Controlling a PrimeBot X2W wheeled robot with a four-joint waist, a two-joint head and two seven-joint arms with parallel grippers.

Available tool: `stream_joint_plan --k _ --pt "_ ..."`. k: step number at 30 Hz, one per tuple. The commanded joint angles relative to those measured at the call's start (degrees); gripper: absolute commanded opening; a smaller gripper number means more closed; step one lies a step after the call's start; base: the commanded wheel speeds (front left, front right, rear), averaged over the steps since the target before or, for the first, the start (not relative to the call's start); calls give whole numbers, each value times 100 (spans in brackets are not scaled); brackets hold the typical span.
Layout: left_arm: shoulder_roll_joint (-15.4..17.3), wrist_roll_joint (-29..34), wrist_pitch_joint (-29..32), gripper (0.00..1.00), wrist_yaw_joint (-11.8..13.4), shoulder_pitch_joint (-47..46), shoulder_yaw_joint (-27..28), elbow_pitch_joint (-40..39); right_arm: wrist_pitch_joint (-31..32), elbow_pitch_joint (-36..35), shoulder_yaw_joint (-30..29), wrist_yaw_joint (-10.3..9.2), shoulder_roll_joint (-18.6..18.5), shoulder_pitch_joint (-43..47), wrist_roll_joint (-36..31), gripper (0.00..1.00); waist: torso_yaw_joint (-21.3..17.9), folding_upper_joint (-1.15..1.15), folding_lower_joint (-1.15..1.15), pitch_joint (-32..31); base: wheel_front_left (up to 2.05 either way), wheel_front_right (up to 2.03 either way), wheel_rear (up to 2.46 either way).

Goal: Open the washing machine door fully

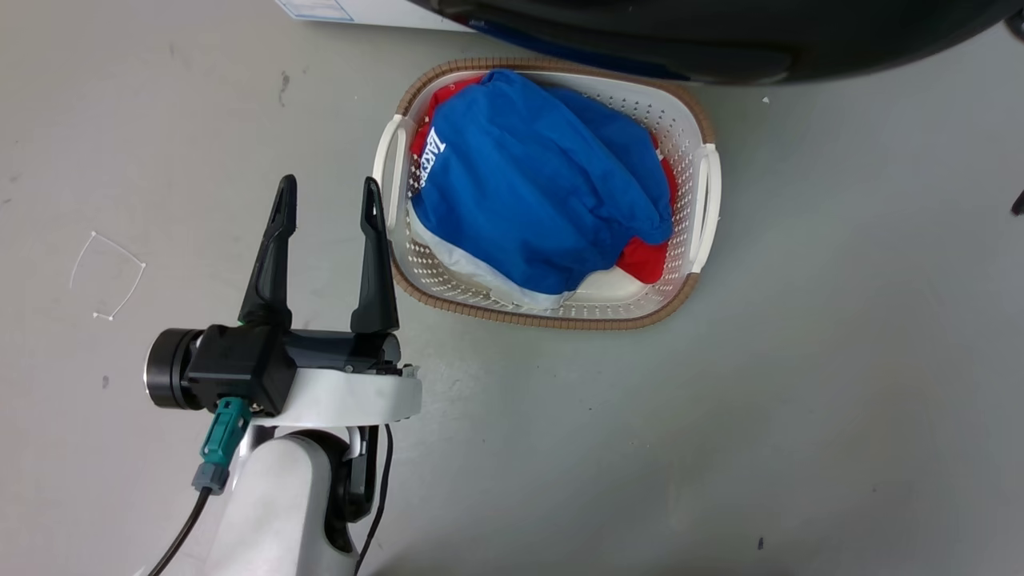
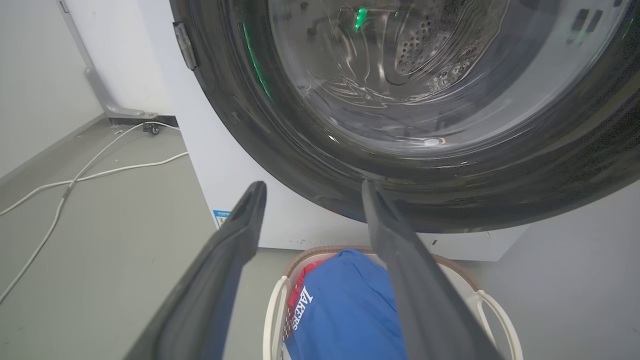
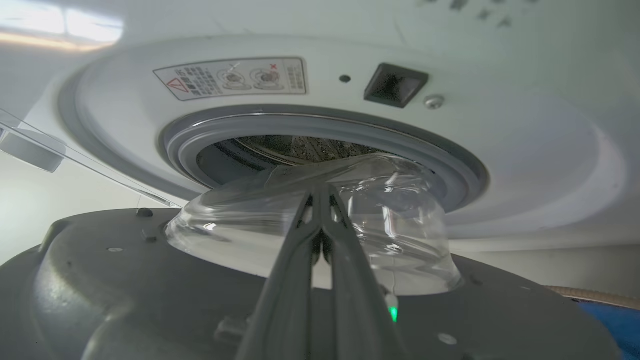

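Left gripper point(image 1: 328, 210): fingers stood apart, empty, over the grey floor just beside the laundry basket point(image 1: 707, 192) of blue and red garments. Right gripper point(image 3: 320, 194): fingers lay pressed together with nothing between them, tips before the glass bowl of the washing machine door point(image 3: 100, 280); contact could not be told. The door stood swung off the washing machine point(image 3: 525, 150), exposing the grey gasket point(image 3: 320, 124).

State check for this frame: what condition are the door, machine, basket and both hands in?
washing machine door, open, swung out from the machine
washing machine, front opening uncovered
left hand, open and empty
right hand, shut, fingers pressed together
laundry basket, upright, heaped with clothes
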Motion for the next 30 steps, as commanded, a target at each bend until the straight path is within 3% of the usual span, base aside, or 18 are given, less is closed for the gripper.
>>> stream_joint_plan --k 1,30 --pt "-6 26 -16 100 -20 -60 14 12 126 -73 109 2 114 209 40 0 -32 0 -1 -47 0 0 0" --pt "-7 289 -16 100 -187 406 288 189 1110 -1326 682 3 435 2278 356 0 -399 0 -1 -979 0 0 0"
